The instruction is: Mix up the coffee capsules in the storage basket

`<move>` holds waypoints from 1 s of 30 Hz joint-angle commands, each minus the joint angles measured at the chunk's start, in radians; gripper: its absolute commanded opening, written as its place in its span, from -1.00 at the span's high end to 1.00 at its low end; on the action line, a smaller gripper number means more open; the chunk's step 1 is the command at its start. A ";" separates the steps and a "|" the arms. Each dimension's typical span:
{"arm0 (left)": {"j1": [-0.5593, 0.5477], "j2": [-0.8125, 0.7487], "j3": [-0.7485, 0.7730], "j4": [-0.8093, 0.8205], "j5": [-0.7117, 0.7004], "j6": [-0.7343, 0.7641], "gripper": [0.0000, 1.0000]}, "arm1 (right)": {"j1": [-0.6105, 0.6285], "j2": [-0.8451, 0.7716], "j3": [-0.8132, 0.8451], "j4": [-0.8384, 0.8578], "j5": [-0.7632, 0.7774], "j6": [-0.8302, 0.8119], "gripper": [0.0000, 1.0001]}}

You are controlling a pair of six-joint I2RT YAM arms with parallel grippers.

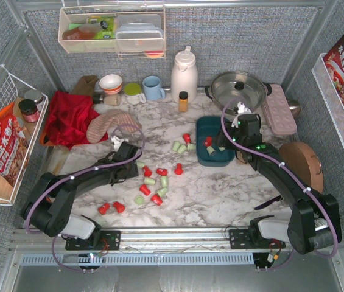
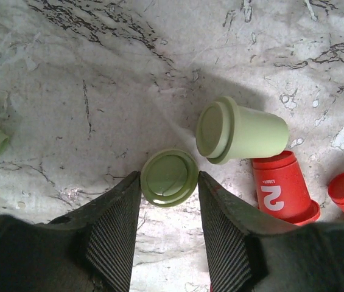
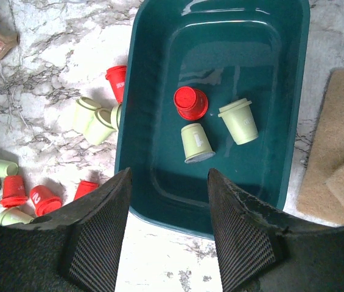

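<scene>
Your left gripper (image 2: 169, 181) is low over the white, grey-veined marble tabletop (image 2: 86, 73). Its ribbed black fingers (image 2: 114, 237) sit either side of a pale mint-green plastic capsule (image 2: 169, 173). That capsule stands on end, round flat face up. The fingertips meet its rim, but you cannot tell whether they are pressing it. Just beyond it, a second green capsule (image 2: 248, 131) lies on its side, long axis across the view and flanged end to the left. It lies just beside a red capsule (image 2: 281, 188) marked with a white 2.

Your right gripper (image 3: 168, 176) hangs with its jaws spread, holding nothing, above the near end of the glossy dark teal plastic basket (image 3: 136, 85). The basket's long axis runs away from the wrist. Inside it lie one red tapered pod (image 3: 190, 102) and two green tapered pods (image 3: 238, 121).
</scene>
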 commanded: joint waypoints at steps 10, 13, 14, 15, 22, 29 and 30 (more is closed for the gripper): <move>0.002 -0.050 0.047 -0.062 0.009 0.034 0.21 | -0.001 -0.004 0.013 0.006 -0.007 -0.006 -0.14; 0.002 -0.076 0.053 -0.062 0.019 0.036 0.27 | -0.001 -0.002 0.012 0.006 -0.007 -0.005 -0.14; 0.002 -0.078 0.054 -0.066 0.027 0.038 0.23 | -0.001 -0.001 0.013 0.006 -0.008 -0.006 -0.14; 0.002 -0.074 0.059 -0.079 0.029 0.039 0.14 | -0.001 -0.001 0.014 0.005 -0.010 -0.006 -0.14; 0.002 -0.064 0.041 -0.108 -0.013 0.025 -0.51 | 0.000 -0.001 0.016 0.003 -0.014 -0.006 -0.14; 0.001 -0.004 0.046 -0.050 0.057 0.048 -0.30 | -0.001 0.001 0.017 0.003 -0.016 -0.006 -0.14; 0.000 0.006 0.049 -0.044 0.064 0.049 -0.29 | -0.001 0.002 0.017 0.003 -0.016 -0.006 -0.14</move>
